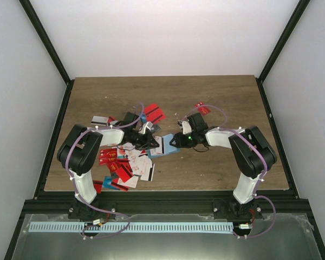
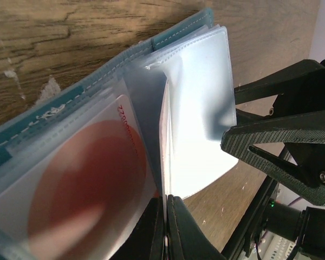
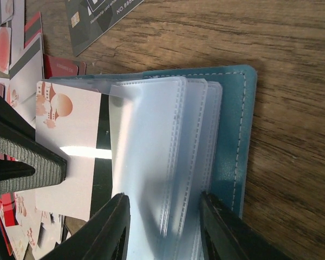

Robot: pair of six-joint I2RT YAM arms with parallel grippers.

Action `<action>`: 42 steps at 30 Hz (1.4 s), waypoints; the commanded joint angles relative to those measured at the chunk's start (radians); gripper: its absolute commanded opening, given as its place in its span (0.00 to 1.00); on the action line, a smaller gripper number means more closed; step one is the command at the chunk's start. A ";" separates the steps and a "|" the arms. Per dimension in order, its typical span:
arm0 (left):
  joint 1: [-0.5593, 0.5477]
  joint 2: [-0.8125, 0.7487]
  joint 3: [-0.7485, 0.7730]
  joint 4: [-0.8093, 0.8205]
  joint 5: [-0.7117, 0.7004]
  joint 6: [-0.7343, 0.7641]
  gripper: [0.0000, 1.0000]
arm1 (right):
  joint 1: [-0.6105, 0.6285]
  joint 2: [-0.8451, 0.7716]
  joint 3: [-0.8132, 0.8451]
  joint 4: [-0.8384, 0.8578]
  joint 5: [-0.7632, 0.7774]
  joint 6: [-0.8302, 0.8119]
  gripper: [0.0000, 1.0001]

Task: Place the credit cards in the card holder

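Observation:
The teal card holder lies open at mid-table between my two grippers, its clear pocket leaves fanned over the teal cover. My left gripper is shut on a thin white card, held edge-on at the leaves. The right wrist view shows that card as white with red dots and a black stripe. My right gripper stands open, its fingers on either side of the leaf stack. A card with a red circle sits in a pocket. Several loose credit cards lie at the front left.
More red cards lie behind the left gripper, and one red card behind the right. A dark card lies just beyond the holder. Black frame posts and white walls ring the wooden table.

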 commanded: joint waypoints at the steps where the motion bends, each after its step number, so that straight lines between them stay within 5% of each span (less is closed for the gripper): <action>1: 0.010 0.031 0.017 0.020 -0.001 0.001 0.04 | -0.005 -0.003 -0.034 -0.031 0.011 -0.013 0.38; 24: -0.009 0.077 0.006 0.094 0.023 -0.046 0.04 | 0.031 -0.041 -0.099 -0.024 0.010 0.024 0.36; 42: -0.030 0.103 0.019 0.058 -0.012 -0.005 0.04 | 0.031 -0.160 0.007 -0.232 0.272 -0.021 0.45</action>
